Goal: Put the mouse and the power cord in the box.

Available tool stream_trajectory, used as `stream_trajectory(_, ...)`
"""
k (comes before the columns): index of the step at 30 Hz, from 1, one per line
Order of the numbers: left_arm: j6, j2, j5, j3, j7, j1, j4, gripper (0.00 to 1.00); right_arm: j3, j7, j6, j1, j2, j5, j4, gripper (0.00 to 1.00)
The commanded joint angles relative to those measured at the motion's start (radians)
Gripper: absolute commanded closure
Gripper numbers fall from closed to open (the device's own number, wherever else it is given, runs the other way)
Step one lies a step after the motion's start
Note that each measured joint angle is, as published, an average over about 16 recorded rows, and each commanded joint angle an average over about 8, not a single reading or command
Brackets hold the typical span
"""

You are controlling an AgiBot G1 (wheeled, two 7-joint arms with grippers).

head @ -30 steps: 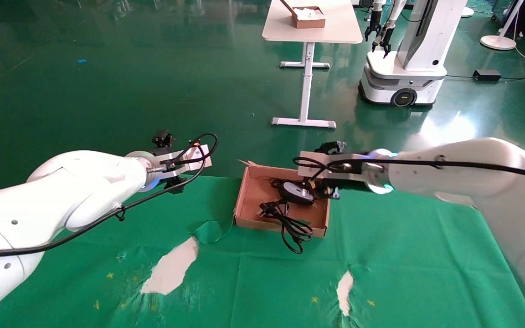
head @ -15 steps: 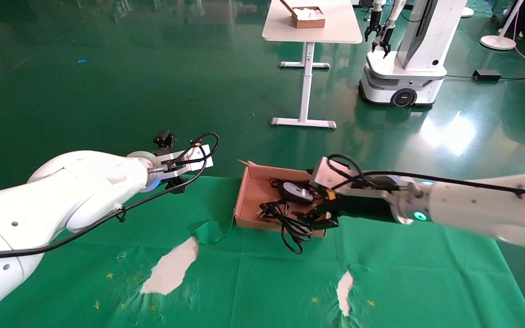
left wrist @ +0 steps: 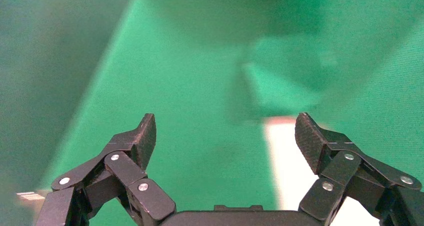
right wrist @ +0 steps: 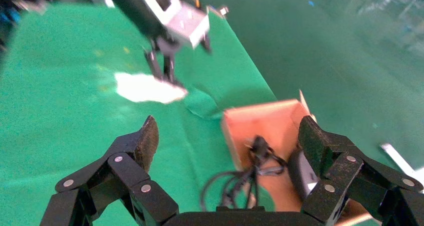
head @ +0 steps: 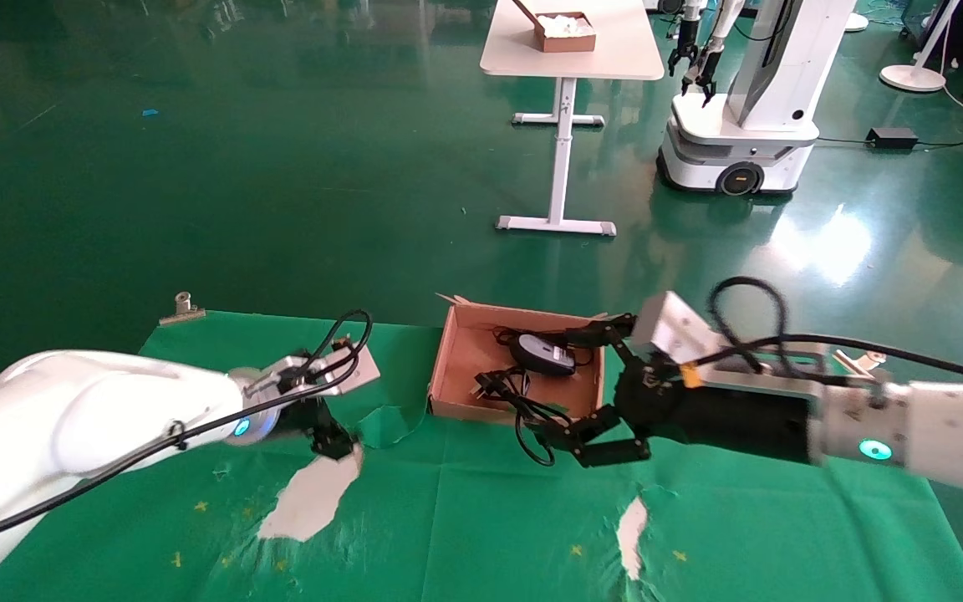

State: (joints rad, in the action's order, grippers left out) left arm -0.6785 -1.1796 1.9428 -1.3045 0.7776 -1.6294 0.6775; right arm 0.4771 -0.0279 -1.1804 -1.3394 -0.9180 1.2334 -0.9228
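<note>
Green cloth-covered table [head: 465, 518] over a glossy green floor; the cloth is torn, with white patches of tabletop exposed. Box [head: 453, 368] is set at the far edge of the cloth, just ahead of the right gripper [head: 607, 393] and beyond it. Mouse [head: 542, 353] is seen fully inside the box, toward its far side. Power cord [head: 532, 410] is only partly in: plug end is inside, loops are draped over the near wall and onto the cloth, directly under the lower finger of the right gripper. Right gripper is spread wide and empty, held low at the box's near right corner (likely positioned either to re-grip the hanging loops or after letting go; cannot be told which). Task judged not finished while the loops hang outside.

Left gripper [left wrist: 225, 136] is also spread wide with nothing in it, hung low over a torn white patch, well to the left of the box and apart from the work.

Obstructions: the near wall could snag the loops if dragged; a raised cloth flap is noted left of the box. In the background: a white table [head: 615, 63] with a smaller brown box [head: 565, 43] and a second robot [head: 749, 92], all well clear.
</note>
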Motion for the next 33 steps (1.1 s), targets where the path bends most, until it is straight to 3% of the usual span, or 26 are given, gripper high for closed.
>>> stream_trajectory(1,-0.035,0.024,-0.051,0.043,-0.025,0.023,0.026,0.0,-0.016,-0.013,-0.026,0.021,0.025,-0.041,-0.029,0.0)
stream_trajectory(22,-0.399,0.278,-0.592,0.501,-0.288,0.271,0.296,0.0,-0.182,-0.147,-0.29,0.244,0.283,-0.463,-0.333,0.0)
stream_trajectory(33,-0.59,0.411,-0.876,0.741,-0.426,0.401,0.438,0.0,-0.197,-0.159,-0.315,0.264,0.307,-0.503,-0.36,0.0)
